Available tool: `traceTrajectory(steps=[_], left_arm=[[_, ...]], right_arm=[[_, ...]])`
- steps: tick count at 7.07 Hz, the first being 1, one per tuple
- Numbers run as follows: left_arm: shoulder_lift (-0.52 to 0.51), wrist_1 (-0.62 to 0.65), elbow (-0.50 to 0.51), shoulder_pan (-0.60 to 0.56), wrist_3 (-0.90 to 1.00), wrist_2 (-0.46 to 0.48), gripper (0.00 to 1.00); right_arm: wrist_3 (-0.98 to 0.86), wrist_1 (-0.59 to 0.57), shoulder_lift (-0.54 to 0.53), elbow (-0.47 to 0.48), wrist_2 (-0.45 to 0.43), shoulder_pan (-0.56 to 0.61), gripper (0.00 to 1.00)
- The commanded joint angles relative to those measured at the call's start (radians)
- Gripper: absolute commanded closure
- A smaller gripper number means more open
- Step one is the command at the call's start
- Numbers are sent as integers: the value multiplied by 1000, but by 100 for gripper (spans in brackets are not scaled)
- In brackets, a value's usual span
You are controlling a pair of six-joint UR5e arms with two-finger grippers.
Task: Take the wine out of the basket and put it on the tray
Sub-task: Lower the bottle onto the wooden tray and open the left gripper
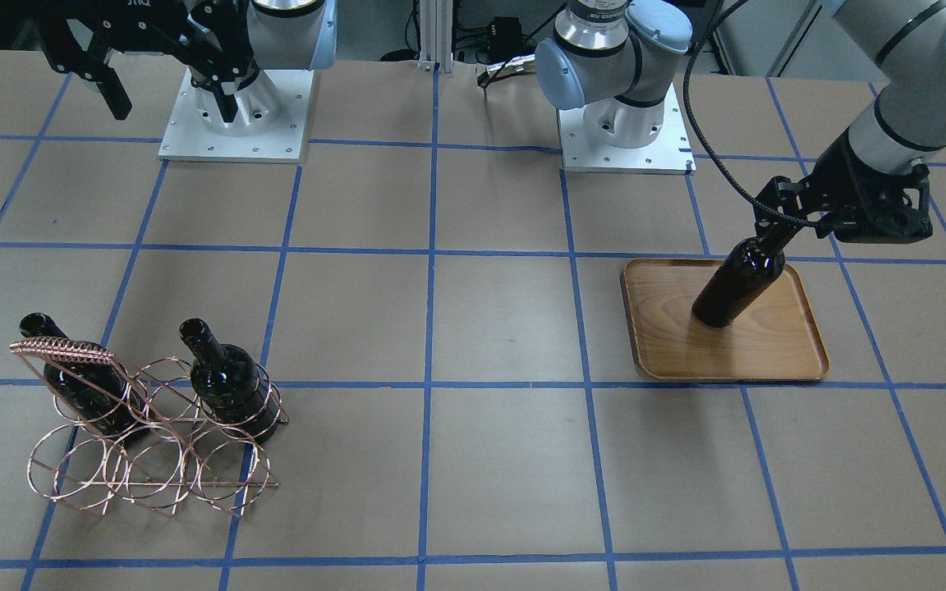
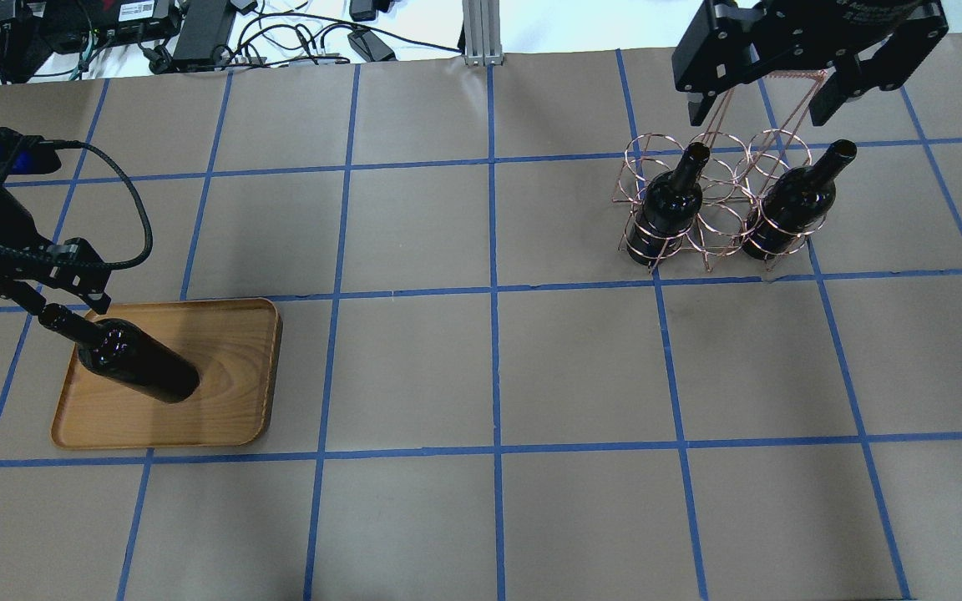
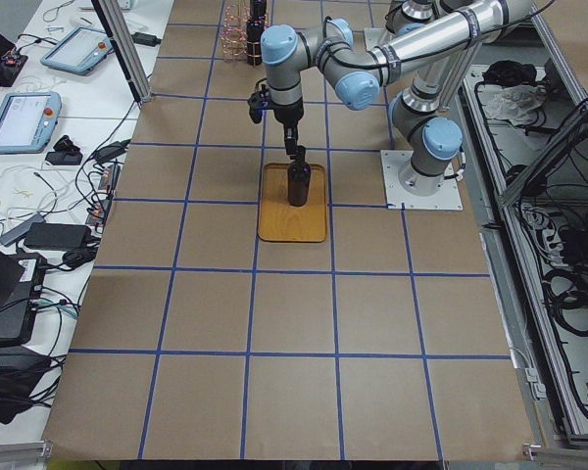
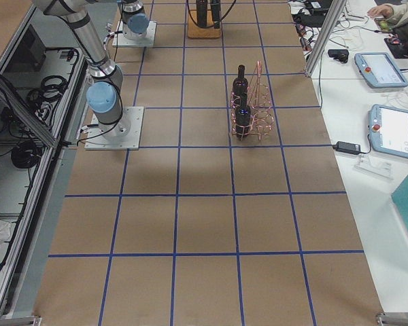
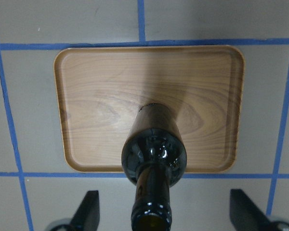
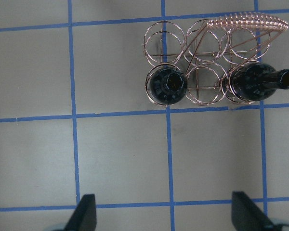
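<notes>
Bottle (image 2: 126, 361) stands upright mid-tray (image 2: 230, 334) at lower left of the overhead view, long axis vertical, mouth up, bare wood all round its base; left gripper (image 5: 164, 193) jaws spread clear of the neck; right gripper (image 6: 164, 195) jaws spread too, near the basket (image 6: 245, 22) at upper right.

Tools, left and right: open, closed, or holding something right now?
Left tool: open around the bottle neck, not gripping; bottle stands on the tray.
Right tool: open, empty, near the basket.
</notes>
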Motion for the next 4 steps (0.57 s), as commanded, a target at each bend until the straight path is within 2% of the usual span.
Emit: traceTrajectory(steps=[1,2,4], left_arm=[[7,-156,194,-37,-105,-27,1],[-1,-181,283,-113,-300,-106,1],[-41,-169,385,-234,-491,-114,2]], right_arm=[[-1,-24,12,0,5,-25,0],[0,-24,10,0,8,-25,0],[-6,-15,2,2,-11,-26,0]])
